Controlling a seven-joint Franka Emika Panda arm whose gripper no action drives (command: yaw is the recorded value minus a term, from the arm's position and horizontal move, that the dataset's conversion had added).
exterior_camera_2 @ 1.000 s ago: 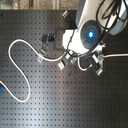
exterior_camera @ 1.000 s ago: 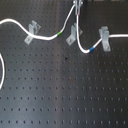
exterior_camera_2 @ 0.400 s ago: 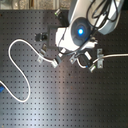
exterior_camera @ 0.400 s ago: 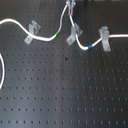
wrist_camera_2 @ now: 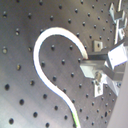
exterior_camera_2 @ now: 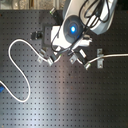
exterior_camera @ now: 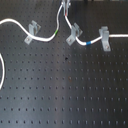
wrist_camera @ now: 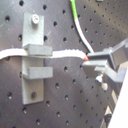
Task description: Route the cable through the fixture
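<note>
**Mia:** Where is the long thin white cable (exterior_camera: 42, 38) with the green band and the blue band?

**Tom:** In the first exterior view it lies on the black board full of little holes (exterior_camera: 65, 95). It runs past a small grey slanted metal clip (exterior_camera: 33, 31) on the first exterior view's left, goes up to the top edge, comes down to the middle small grey slanted metal clip (exterior_camera: 74, 34), then reaches a third grey clip (exterior_camera: 105, 38) on the first exterior view's right. The green band (exterior_camera: 56, 32) sits between the left and middle clips. The blue band (exterior_camera: 88, 43) sits between the middle and right clips.

**Mia:** What is the robot's grey metal gripper (wrist_camera: 89, 61) doing?

**Tom:** In the first wrist view its fingers are closed on the white cable, just beside a grey slotted clip (wrist_camera: 36, 57). The cable lies in that clip's slot.

**Mia:** And the arm?

**Tom:** In the second exterior view the white arm with a blue light (exterior_camera_2: 74, 27) hangs over the clips.
</note>
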